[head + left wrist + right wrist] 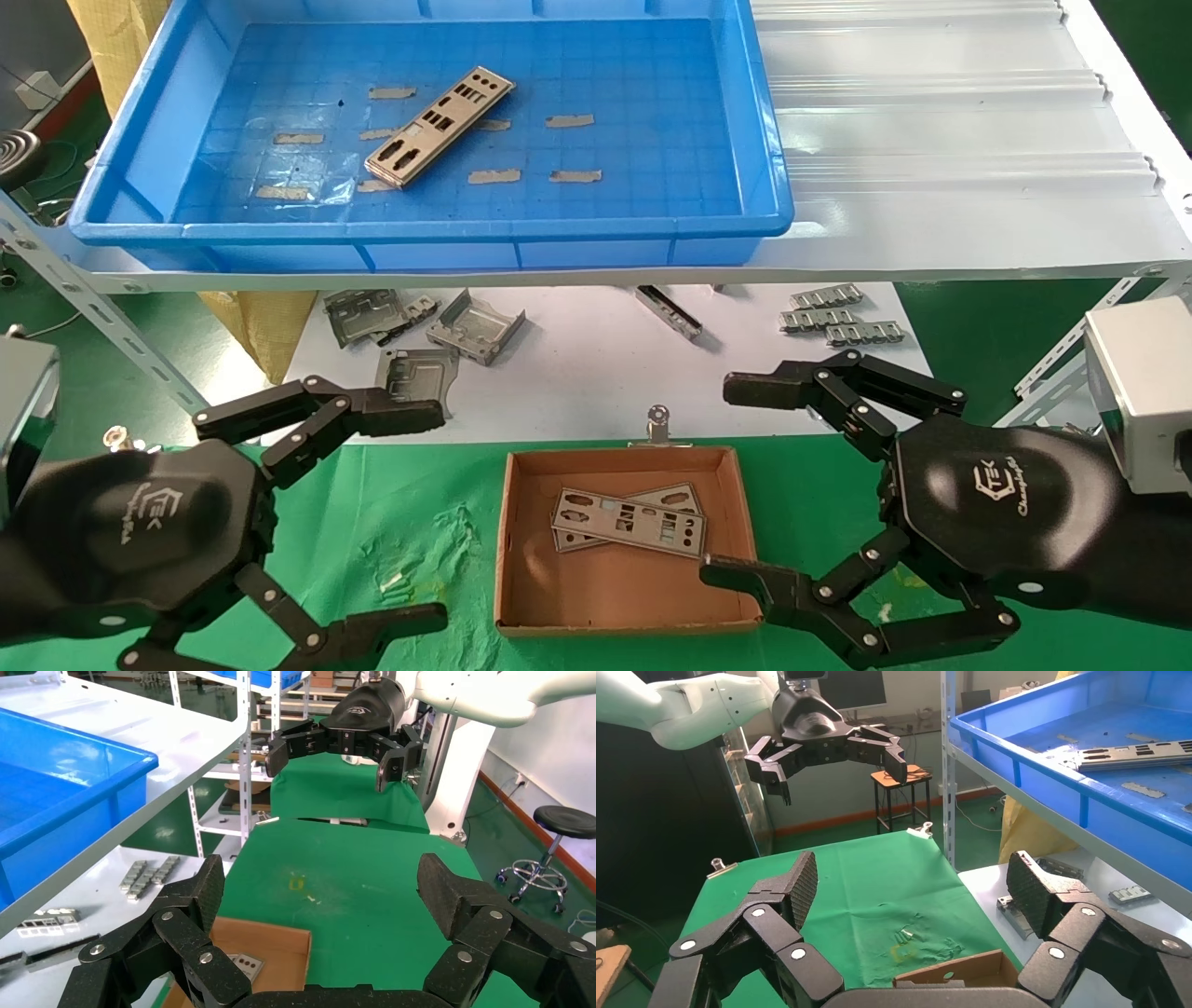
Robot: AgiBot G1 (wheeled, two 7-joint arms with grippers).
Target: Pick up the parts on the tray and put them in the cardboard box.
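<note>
nearest, both grippers hang wide open and empty over the green cloth, the left gripper (pixel 424 511) to the left of the box (pixel 521 540) and the right gripper (pixel 731 480) at its right side. two plates (pixel 629 524) lie crossed inside the box. farther off, on the white shelf, one plate (pixel 438 129) lies slantwise in the tray (pixel 652 228).

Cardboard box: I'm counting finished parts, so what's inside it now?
The cardboard box holds two overlapping parts; the upper plate hides part of the lower one.
</note>
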